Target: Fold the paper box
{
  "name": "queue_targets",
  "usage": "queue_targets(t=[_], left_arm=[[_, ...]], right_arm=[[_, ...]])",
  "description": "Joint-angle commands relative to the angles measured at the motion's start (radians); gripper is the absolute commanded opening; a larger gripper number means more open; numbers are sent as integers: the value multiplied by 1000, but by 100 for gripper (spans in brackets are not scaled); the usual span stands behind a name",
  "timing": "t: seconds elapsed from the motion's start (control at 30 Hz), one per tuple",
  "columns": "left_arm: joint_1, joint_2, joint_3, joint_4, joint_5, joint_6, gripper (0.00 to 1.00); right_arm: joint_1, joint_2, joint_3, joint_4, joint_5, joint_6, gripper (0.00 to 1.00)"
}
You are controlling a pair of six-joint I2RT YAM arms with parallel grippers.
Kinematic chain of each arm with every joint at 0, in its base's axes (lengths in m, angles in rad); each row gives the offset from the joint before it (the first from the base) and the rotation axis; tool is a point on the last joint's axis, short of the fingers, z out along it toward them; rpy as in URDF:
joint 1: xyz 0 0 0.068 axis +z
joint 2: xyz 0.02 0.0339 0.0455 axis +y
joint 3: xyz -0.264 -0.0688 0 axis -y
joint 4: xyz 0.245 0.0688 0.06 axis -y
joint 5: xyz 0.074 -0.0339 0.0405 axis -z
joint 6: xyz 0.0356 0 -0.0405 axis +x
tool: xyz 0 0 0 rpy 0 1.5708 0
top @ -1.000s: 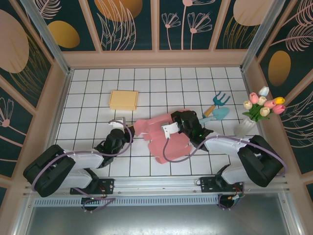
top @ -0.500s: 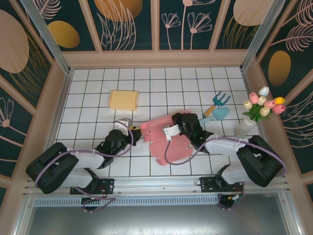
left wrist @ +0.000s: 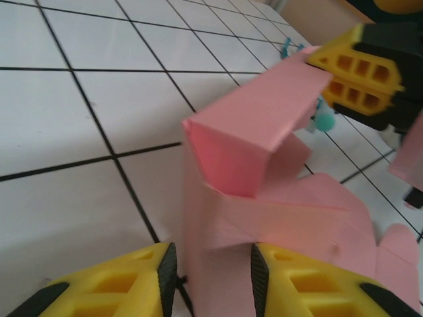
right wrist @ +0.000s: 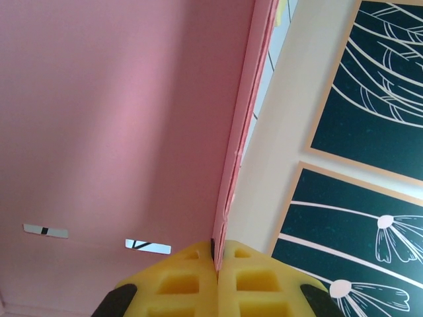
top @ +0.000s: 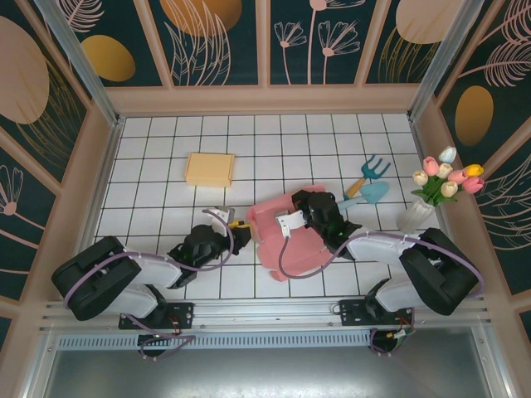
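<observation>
Paper box [top: 300, 249], right end effector [right wrist: 216, 249] pinching it, left end effector [left wrist: 210, 264] open at the end flap, not clamped on it, astride or outside unclear

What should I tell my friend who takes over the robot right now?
Right gripper: shut, pinching a thin edge of the pink paper box.
Left gripper: open at a raised flap at the box's left end, not clamped on it; whether the jaws are astride it or outside it is unclear.
Box: on the tiled table, between the two arms.
Done: one end flap stands up.
Left: the back wall is also up, held by the right gripper; the box is not closed, so the folding needs finishing.
</observation>
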Motion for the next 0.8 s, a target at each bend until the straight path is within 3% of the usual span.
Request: queue_targets(t=[0.0,0.57,0.77], left_arm=[[-8,-3,6,37,-2,-40,39],[-48,194,99,61,-63,-61,39],[-56,230,132,35,-143,-90,44]], right_arm=[[9,12,-17,9,-12,-12,0],[19,19,-28,-30,13,-76,0],[18,22,-28,-37,14,-77,0]])
